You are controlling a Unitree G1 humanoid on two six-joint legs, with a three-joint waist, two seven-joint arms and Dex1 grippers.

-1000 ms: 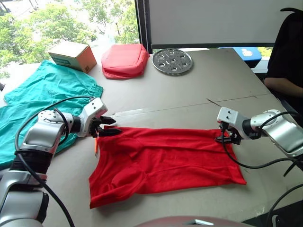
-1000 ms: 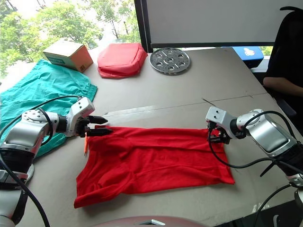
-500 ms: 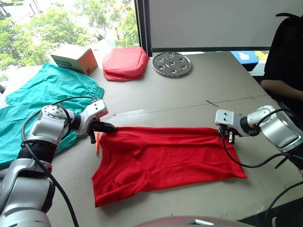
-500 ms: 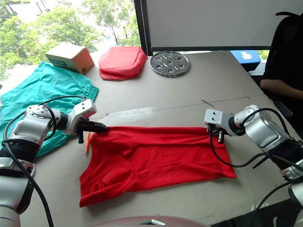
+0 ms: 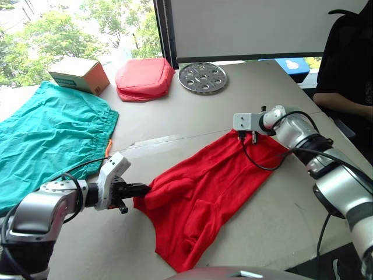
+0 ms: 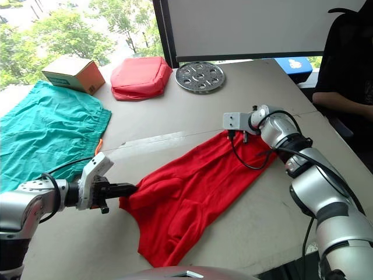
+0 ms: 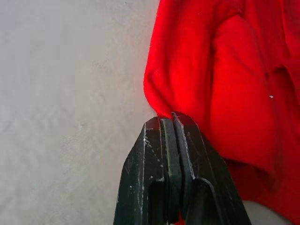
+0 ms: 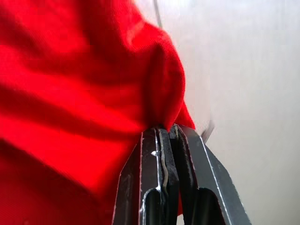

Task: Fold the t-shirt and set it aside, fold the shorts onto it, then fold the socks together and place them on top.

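Red t-shirt [image 5: 201,195] stretches between both end effectors, left [image 5: 141,189] and right [image 5: 247,136], each clamped tight on an edge.

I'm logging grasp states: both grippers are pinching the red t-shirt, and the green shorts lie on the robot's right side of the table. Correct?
Not quite. Both the left gripper and right gripper do pinch the t-shirt, but the shorts lie on the robot's left, as the left eye view shows.
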